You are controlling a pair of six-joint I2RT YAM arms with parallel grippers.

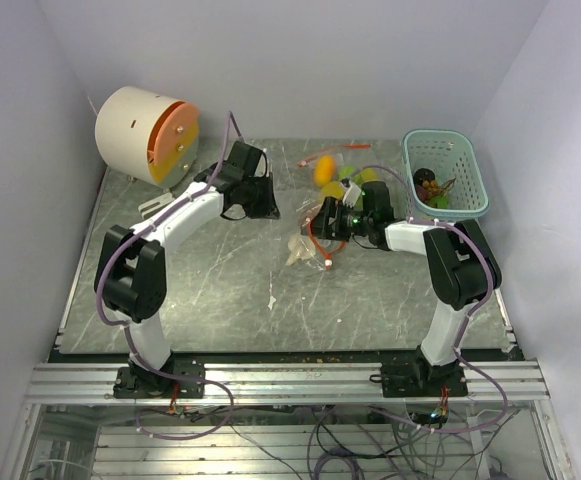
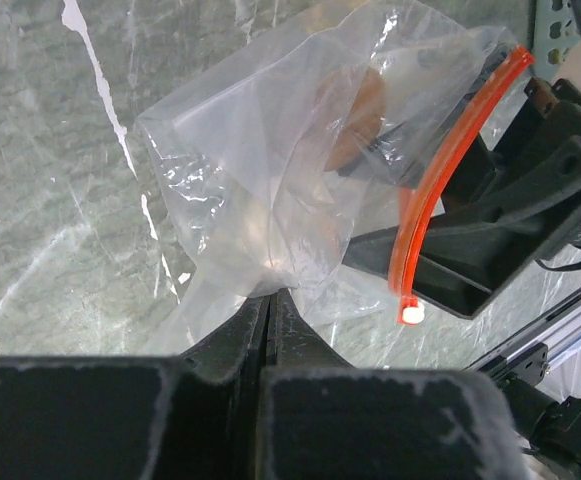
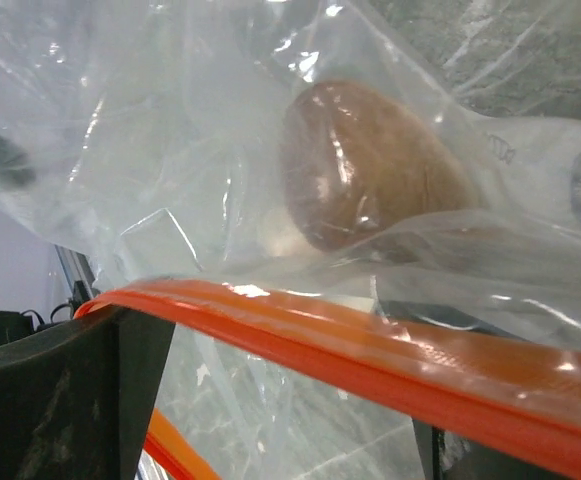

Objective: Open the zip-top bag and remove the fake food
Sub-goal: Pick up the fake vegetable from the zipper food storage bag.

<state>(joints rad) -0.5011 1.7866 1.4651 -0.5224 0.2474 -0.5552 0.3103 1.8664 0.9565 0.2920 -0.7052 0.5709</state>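
The clear zip-top bag [image 1: 305,245] hangs between my two grippers above the table's middle. My left gripper [image 2: 270,292] is shut on the bag's thin plastic at its closed end. My right gripper [image 3: 270,420] is open, its fingers [image 3: 60,400] spread at the bag's mouth with the red-orange zip strip [image 3: 390,350] lying across them. A brown mushroom-like piece [image 3: 370,170] lies inside the bag and also shows in the left wrist view [image 2: 355,115]. An orange fruit [image 1: 324,168] and green bits [image 1: 355,175] lie on the table behind the right gripper.
A pale teal basket [image 1: 470,175] with dark toy pieces stands at the back right. A cream drum with an orange face [image 1: 145,135] stands at the back left. Walls close in on three sides.
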